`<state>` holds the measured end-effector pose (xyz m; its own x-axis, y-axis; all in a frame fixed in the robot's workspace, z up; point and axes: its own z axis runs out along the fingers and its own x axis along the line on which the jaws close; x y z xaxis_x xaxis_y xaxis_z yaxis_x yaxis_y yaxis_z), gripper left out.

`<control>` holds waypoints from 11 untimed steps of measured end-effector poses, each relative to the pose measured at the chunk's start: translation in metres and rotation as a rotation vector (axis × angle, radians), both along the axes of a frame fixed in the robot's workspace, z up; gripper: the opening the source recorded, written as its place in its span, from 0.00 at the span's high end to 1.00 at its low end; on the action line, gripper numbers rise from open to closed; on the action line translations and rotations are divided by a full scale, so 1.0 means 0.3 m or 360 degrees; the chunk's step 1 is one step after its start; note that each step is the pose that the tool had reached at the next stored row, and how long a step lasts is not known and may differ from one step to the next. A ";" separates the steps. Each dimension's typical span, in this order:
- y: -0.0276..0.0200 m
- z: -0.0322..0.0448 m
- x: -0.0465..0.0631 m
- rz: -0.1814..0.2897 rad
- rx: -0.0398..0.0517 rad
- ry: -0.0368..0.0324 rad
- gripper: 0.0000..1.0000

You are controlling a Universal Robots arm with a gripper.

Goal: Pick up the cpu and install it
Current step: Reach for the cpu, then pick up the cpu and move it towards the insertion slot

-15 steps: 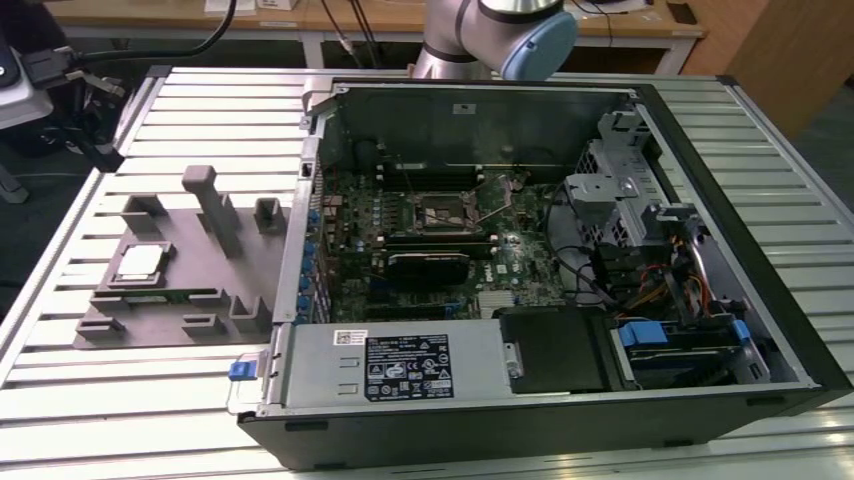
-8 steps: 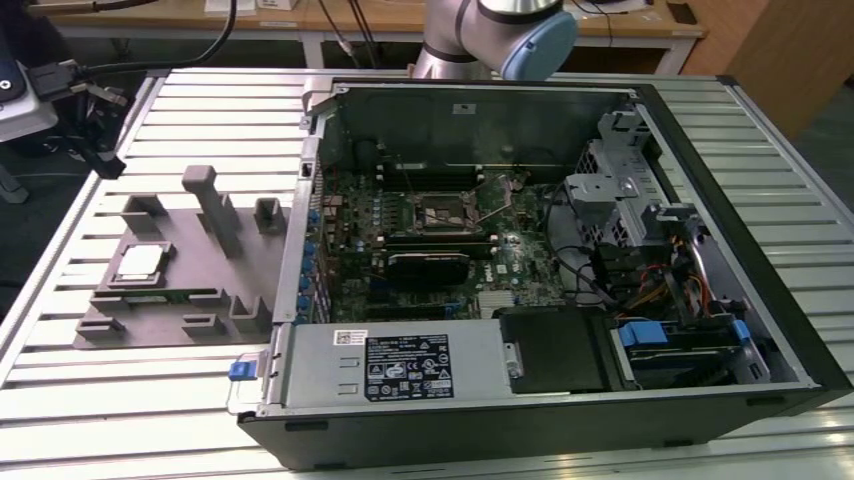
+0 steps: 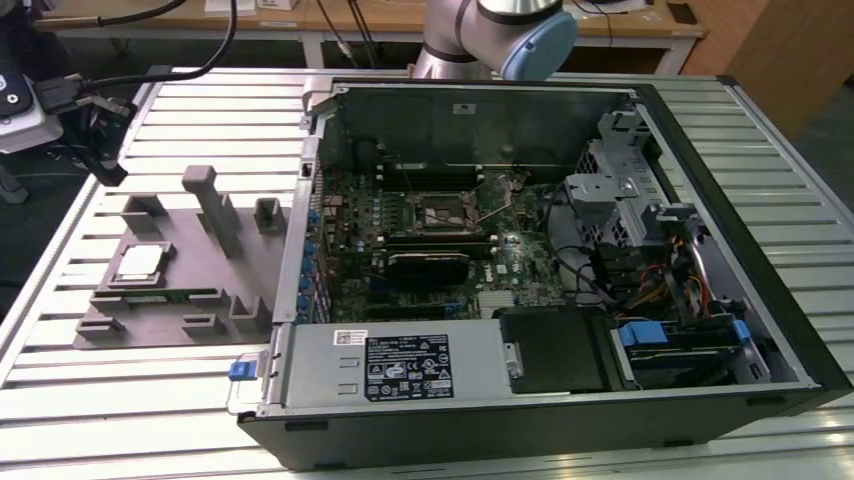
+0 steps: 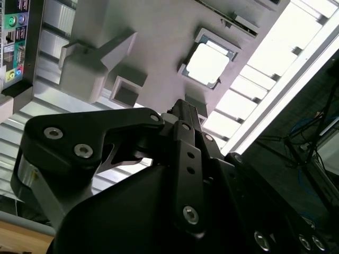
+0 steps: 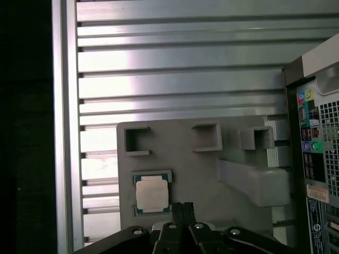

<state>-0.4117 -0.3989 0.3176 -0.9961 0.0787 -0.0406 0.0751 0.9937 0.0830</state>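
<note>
Table (image 3: 120, 410): ribbed aluminium, pale grey, with a plain rail along its left edge. Its slats (image 5: 180, 79) run left to right and carry bright patches of reflected light in the first wrist view.
Desk (image 3: 374, 15): light wood top on white legs (image 3: 310, 45), standing beyond the table's far edge.
Panel (image 3: 787, 50): brown wood, at the far right corner.
Floor (image 3: 24, 250): dark (nearly black beside the table's left edge).
Cables (image 3: 230, 35): black, hanging at the far left in front of the desk.
More cabling (image 4: 310, 132): thin, lying over the dark floor in the second wrist view.
</note>
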 end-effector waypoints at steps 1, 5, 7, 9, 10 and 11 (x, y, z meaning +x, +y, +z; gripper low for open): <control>0.000 -0.004 0.000 0.0000 0.0000 0.0001 0.89; 0.000 -0.019 -0.001 -0.0001 0.0000 0.0007 0.89; 0.000 -0.025 -0.001 -0.0002 0.0000 0.0009 0.89; 0.000 -0.026 -0.001 -0.0002 0.0000 0.0009 0.89; 0.000 -0.027 -0.001 -0.0002 0.0000 0.0009 0.89; 0.000 -0.027 -0.001 -0.0002 0.0000 0.0009 0.89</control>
<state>-0.4121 -0.3989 0.3094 -0.9962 0.0801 -0.0348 0.0770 0.9936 0.0825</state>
